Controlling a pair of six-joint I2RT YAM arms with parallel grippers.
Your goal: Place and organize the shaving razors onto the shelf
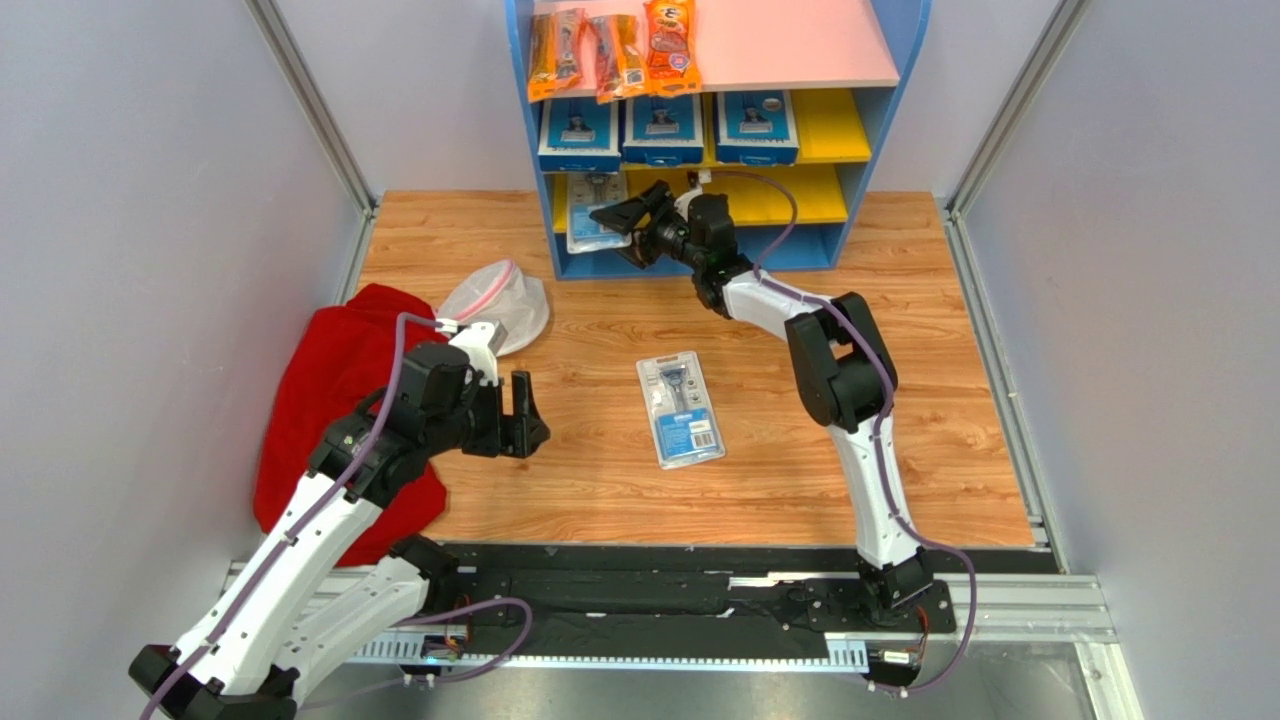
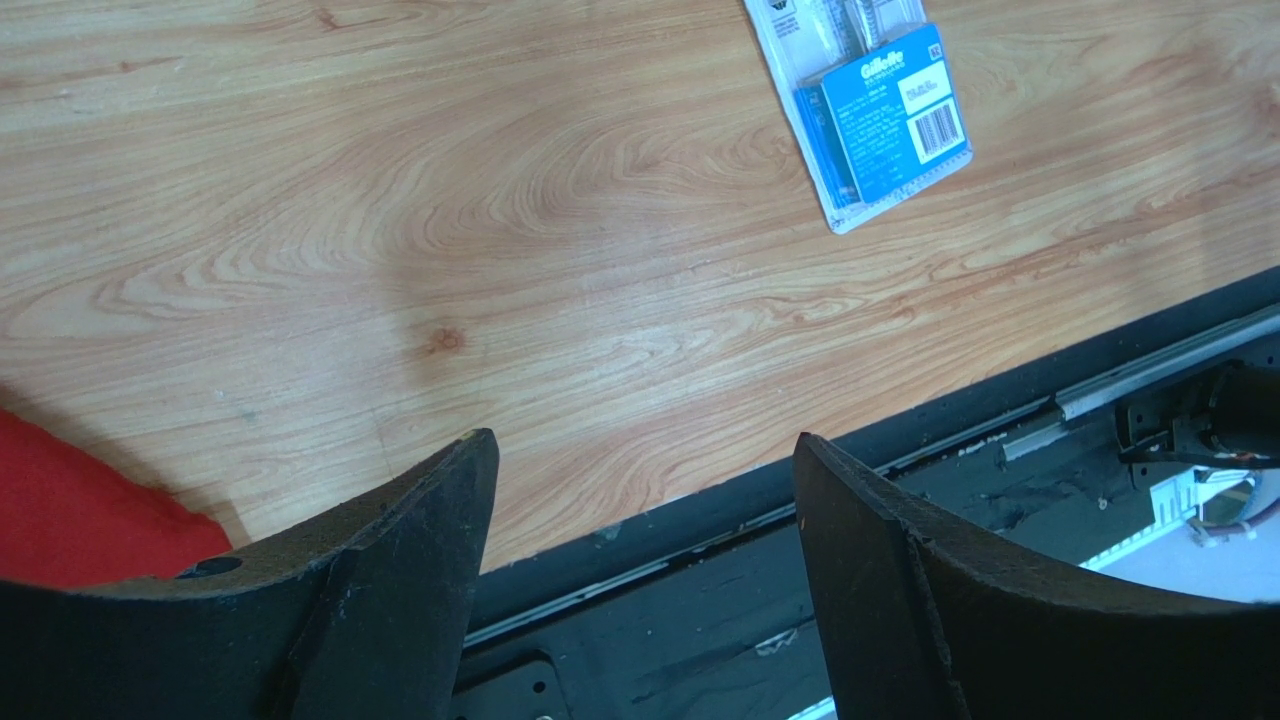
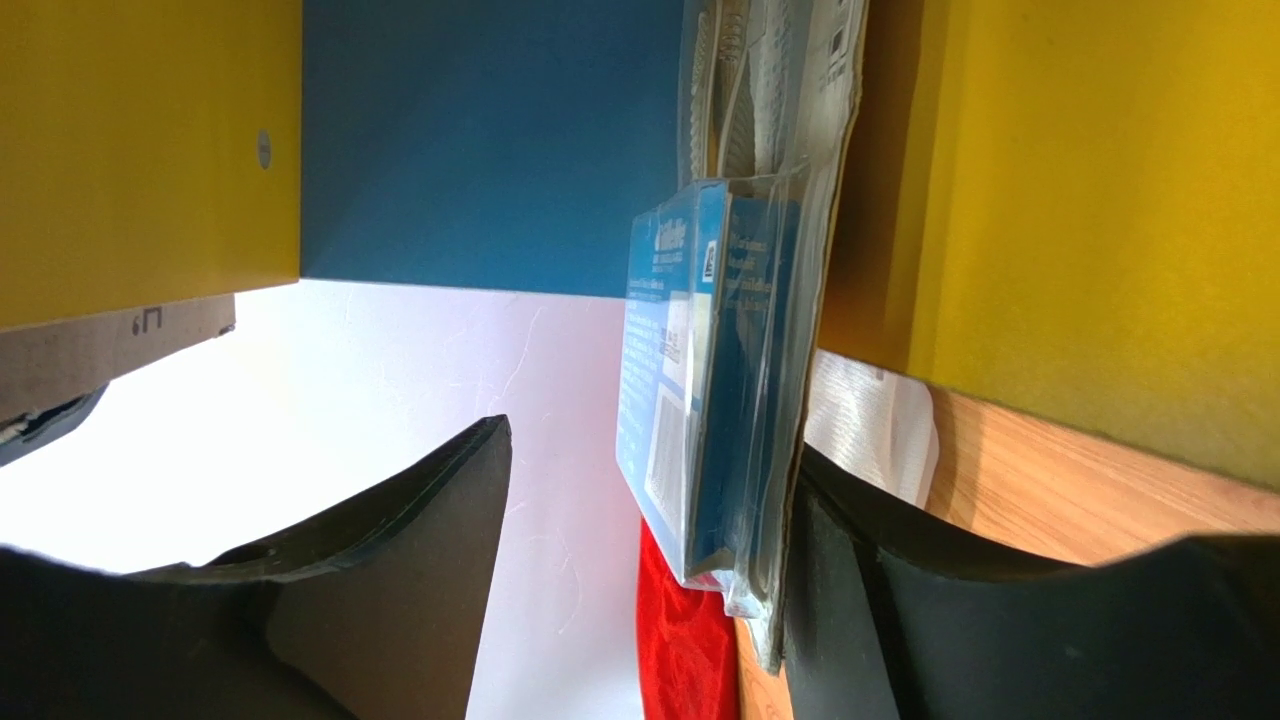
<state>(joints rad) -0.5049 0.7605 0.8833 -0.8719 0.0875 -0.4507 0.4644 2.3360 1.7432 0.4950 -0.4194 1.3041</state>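
Note:
The shelf (image 1: 879, 113) stands at the back, blue-framed with a pink top and two yellow boards. Three blue shaving razors (image 1: 663, 125) stand in a row on the upper board. A paler pack (image 1: 595, 195) stands on the lower board at the left. My right gripper (image 1: 622, 216) is at that pack. In the right wrist view the pack (image 3: 706, 405) leans against one finger, the other finger stands well apart, and the right gripper (image 3: 649, 450) is open. Another razor pack (image 1: 679, 408) (image 2: 879, 113) lies flat mid-table. My left gripper (image 1: 520, 416) (image 2: 643, 444) hovers open and empty to its left.
Three orange packets (image 1: 609, 53) lie on the pink top. A red cloth (image 1: 338, 398) and a white mesh bag (image 1: 504, 300) lie at the left. Grey walls close both sides. A black rail (image 1: 676, 593) runs along the near edge.

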